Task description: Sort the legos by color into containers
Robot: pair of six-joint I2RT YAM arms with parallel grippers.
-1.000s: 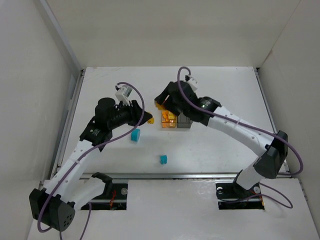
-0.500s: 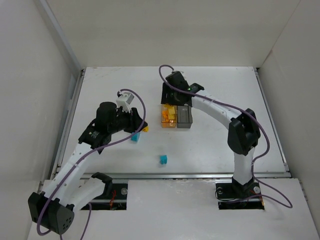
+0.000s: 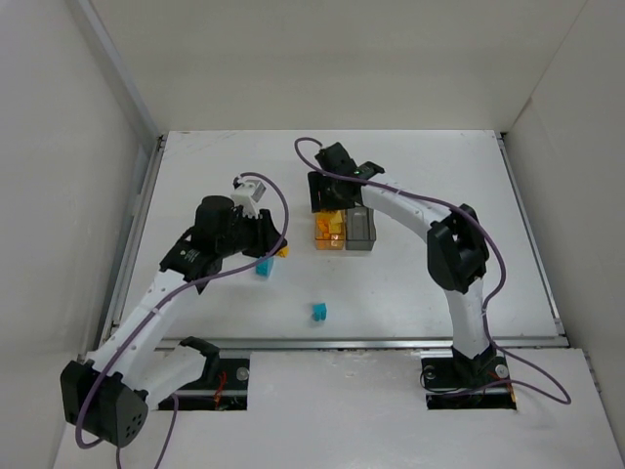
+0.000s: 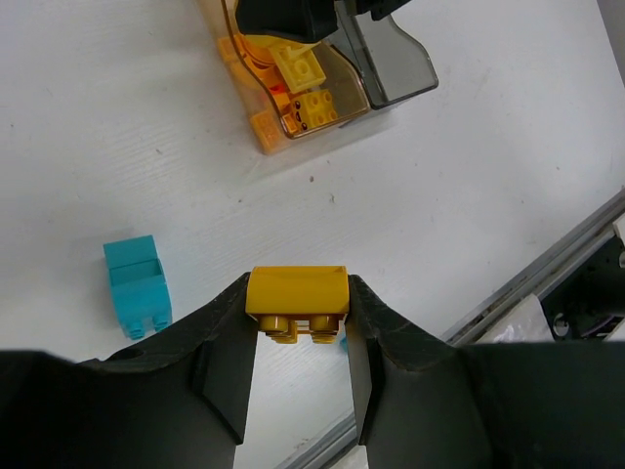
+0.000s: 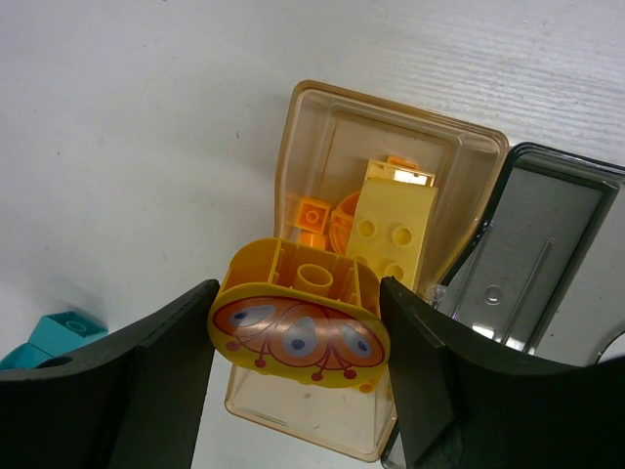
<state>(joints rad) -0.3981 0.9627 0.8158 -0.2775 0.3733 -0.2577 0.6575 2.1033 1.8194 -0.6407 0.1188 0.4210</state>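
My left gripper [image 3: 278, 248] is shut on a yellow lego brick [image 4: 297, 292], held above the table left of the containers. My right gripper [image 3: 328, 194] is shut on a yellow oval lego [image 5: 293, 340] with printed eyes, held over the amber-orange box [image 5: 293, 127]. That box [image 3: 321, 242] holds a pale yellow brick [image 5: 395, 230] and small orange pieces [image 5: 312, 213]. The smoky grey box [image 3: 361, 233] joins it on the right and looks empty in the right wrist view [image 5: 532, 244]. One teal lego [image 3: 264, 266] lies below my left gripper, and another teal lego [image 3: 318, 312] lies nearer the front edge.
The white table is walled on the left, back and right. A metal rail [image 3: 371, 343] runs along the front edge. The right arm arcs over the table behind and to the right of the boxes. The boxes also show in the left wrist view [image 4: 256, 127].
My right arm has swung round and its gripper has settled over the amber box with the yellow oval piece. My left gripper has moved a little lower with its yellow brick.
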